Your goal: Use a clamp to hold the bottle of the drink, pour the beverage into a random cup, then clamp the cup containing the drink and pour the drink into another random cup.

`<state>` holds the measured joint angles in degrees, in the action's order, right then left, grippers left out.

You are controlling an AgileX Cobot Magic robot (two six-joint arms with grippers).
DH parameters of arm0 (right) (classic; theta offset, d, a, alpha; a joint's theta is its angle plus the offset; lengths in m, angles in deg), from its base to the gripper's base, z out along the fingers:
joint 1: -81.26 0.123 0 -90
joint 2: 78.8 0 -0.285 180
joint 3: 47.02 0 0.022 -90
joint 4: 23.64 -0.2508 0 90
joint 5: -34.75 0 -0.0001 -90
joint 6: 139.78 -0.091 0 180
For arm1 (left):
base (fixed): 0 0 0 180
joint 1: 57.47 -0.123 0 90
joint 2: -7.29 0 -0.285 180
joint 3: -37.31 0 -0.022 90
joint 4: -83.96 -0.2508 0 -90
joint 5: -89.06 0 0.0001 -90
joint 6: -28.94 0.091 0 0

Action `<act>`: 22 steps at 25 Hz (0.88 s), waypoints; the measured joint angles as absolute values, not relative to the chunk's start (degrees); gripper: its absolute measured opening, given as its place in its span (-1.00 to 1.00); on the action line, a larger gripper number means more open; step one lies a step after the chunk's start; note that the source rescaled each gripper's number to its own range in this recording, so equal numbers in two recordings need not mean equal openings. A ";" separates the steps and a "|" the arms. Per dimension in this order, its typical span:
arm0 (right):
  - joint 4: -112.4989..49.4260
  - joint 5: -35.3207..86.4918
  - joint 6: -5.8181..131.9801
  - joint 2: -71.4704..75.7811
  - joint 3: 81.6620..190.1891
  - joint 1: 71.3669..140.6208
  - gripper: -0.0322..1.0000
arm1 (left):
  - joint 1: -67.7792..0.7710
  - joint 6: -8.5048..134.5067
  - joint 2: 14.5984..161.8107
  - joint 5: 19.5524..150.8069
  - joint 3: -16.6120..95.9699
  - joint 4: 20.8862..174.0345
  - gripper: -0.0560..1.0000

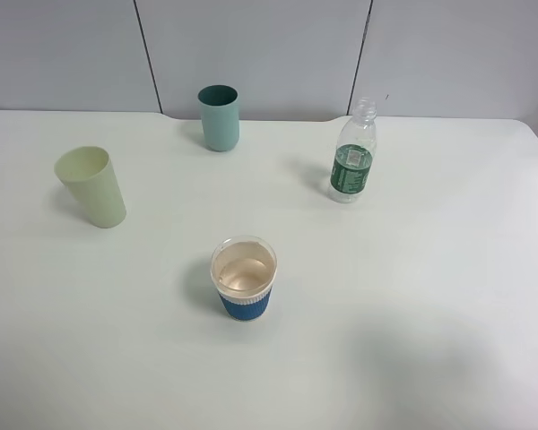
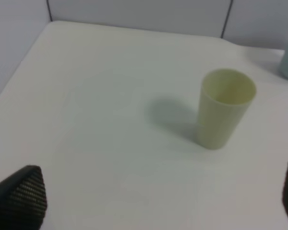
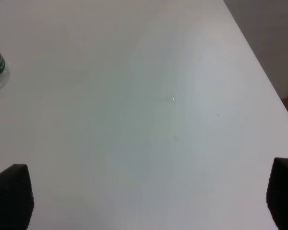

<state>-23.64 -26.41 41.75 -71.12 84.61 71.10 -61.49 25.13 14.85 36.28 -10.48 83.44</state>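
We see a matte white surface (image 1: 430, 313) carrying four upright items, well apart. Far left: pale yellow-green tumbler (image 1: 91, 186), smooth tapered plastic, looks empty in left wrist view (image 2: 224, 108). Back: darker teal tumbler (image 1: 220, 117), same shape. Front centre: short clear cup (image 1: 244, 278), see-through rim, ribbed blue sleeve, clear liquid (image 1: 244, 271) inside. Right: ribbed clear bottle (image 1: 352, 152), green label, no cap. Left gripper (image 2: 163, 201) jaws spread wide, textured black tips, holding nothing. Right gripper (image 3: 149, 201) jaws spread, empty.
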 joint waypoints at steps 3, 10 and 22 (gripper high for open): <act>-23.64 -26.41 41.75 -71.12 84.61 71.10 0.94 | -61.49 27.45 14.85 35.33 -10.16 85.62 1.00; -23.64 -26.41 41.75 -71.12 84.61 71.10 0.94 | -61.49 28.94 14.85 28.50 -10.02 86.18 1.00; -23.64 -26.41 41.75 -71.12 84.61 71.10 0.94 | -61.49 28.94 14.85 28.60 -11.27 86.64 1.00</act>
